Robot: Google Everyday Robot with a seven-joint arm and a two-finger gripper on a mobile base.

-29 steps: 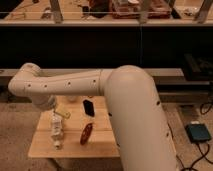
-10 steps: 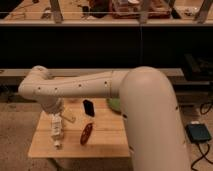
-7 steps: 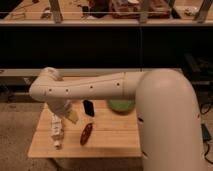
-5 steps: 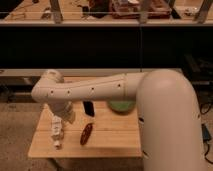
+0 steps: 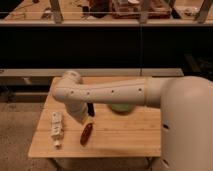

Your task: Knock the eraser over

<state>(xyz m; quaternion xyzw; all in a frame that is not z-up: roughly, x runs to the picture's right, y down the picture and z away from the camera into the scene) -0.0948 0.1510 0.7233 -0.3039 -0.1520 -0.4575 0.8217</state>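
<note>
The eraser [image 5: 90,109] is a small black slab standing upright near the middle of the wooden table [image 5: 127,136]. Its left edge is partly covered by my arm. My white arm reaches from the right across the table, bends at an elbow [image 5: 70,89] and turns down. The gripper [image 5: 81,118] is at the arm's lower end, just left of the eraser and very close to it. I cannot tell whether they touch.
A reddish-brown elongated object [image 5: 86,135] lies in front of the eraser. A white oblong gadget [image 5: 56,129] lies at the front left. A green bowl [image 5: 120,107] sits right of the eraser, half under my arm. Dark shelving stands behind the table.
My arm has swung right and lower over the table, and the gripper end has come up beside the eraser. The arm now hides the pale cup. The eraser still stands.
</note>
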